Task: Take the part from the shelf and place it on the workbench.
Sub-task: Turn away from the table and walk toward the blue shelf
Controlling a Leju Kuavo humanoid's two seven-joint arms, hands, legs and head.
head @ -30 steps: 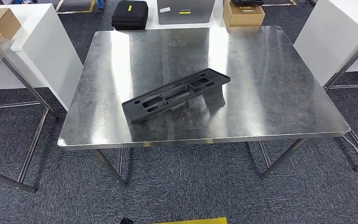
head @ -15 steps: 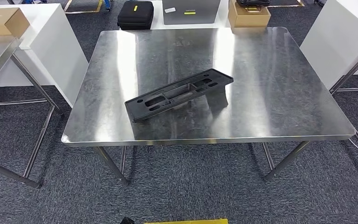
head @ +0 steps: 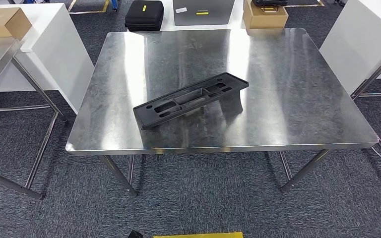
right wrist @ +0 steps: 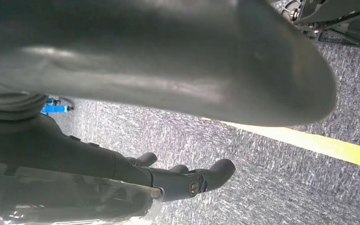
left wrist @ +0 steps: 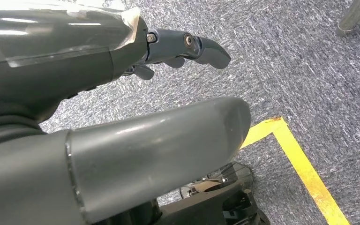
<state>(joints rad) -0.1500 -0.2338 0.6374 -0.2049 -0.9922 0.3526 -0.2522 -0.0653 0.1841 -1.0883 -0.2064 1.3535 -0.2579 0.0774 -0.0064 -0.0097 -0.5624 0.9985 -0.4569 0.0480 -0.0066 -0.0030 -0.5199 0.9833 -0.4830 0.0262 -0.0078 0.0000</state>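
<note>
Part [head: 191,100] lies flat and askew on the steel counter [head: 297,89], toward its near edge, which we judge to be the delivery done. Our left robot hand [left wrist: 122,117] and right robot hand [right wrist: 145,93] both hang over the carpet, well apart from it, fingers spread and holding nothing, so we judge nothing remains to carry.

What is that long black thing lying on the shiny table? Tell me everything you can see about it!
The long black plastic part is a flat, narrow moulded piece that looks matte, with several cut-out slots, small round holes and a raised rim. It lies flat and slanted on the shiny steel workbench, a little toward the near edge, its right end farther back. Only the tabletop touches it, and the steel below shows its dim reflection.
</note>
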